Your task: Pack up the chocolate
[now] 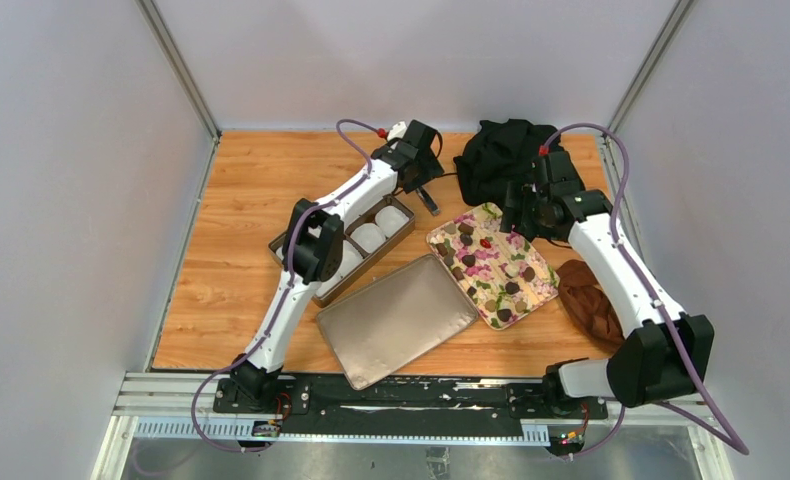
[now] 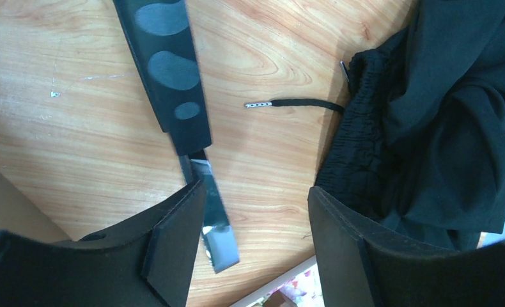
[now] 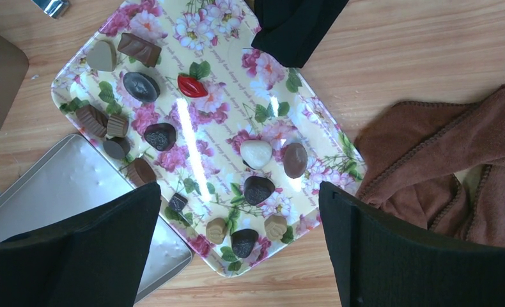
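Wood table (image 1: 241,200) carries the metal lid (image 1: 396,320), bottom centre, likely set aside to leave the box (image 1: 369,264) at centre left open; flowered tray (image 3: 224,121), centre right, spreads the chocolate (image 3: 257,189) beneath the right gripper (image 3: 237,192), jaws wide and empty, probably choosing; left gripper (image 2: 256,195) parted, holding nothing; tray's faint script unreadable

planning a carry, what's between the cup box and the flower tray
A corner of the silver lid pokes between box and tray, seen in the top view.
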Robot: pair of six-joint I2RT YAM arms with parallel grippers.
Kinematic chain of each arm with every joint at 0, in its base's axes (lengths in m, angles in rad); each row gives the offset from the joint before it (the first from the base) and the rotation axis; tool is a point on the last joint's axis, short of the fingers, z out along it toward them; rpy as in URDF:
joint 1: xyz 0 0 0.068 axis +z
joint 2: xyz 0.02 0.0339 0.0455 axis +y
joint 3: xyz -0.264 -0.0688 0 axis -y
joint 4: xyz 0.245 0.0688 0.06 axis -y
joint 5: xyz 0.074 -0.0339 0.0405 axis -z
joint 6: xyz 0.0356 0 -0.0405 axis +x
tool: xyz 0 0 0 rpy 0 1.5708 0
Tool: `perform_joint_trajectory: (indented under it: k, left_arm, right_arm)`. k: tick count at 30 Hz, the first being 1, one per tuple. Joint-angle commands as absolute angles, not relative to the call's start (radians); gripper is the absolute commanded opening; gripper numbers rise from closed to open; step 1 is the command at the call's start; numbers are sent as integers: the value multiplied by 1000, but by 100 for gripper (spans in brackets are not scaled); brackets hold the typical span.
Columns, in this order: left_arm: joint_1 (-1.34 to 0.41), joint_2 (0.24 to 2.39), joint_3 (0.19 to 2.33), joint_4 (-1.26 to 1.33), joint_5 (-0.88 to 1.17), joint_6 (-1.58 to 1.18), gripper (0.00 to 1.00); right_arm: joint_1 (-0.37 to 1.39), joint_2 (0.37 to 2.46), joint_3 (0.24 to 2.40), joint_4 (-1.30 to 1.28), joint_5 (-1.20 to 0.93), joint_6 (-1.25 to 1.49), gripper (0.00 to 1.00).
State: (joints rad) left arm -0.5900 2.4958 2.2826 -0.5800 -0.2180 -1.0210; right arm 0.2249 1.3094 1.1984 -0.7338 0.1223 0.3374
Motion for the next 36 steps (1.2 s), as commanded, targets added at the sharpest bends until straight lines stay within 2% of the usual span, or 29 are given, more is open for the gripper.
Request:
perform_joint_trajectory:
  k: [1,8,16,23,25,27,28,33,36]
  left_arm:
    - [-594,2442,2281,-579,-197,-942,66]
    - [-592,2166,2178,-572,-196,-717,67]
    - [-470,1772,1775,-588,-121,-533,67]
    - [-286,1603,1565,-677,-51,-478,70]
    - [-262,1564,1518,-689,-74,-461,71]
    - [-249,1527,1478,-689,-86,-466,71]
    - [-249,1513,1455,-686,-88,-473,71]
    - [-249,1468,1383,-682,-90,-517,71]
    - [-249,1474,1386,-704,-87,-511,71]
  right_arm:
    - [237,1350,1256,-751,114,334,97]
    - [312,1475,1412,-727,139,287,97]
    - [403,1704,1635,-719,114,237,96]
    - [467,1981,1915,-809,36,151,86]
    - [472,2047,1962,-801,32,140,77]
    - [472,2117,2021,-797,17,116,64]
    - [471,2161,2041,-792,17,105,62]
    - [459,2277,2128,-801,-37,99,57]
    - [463,2301,2123,-777,-64,74,62]
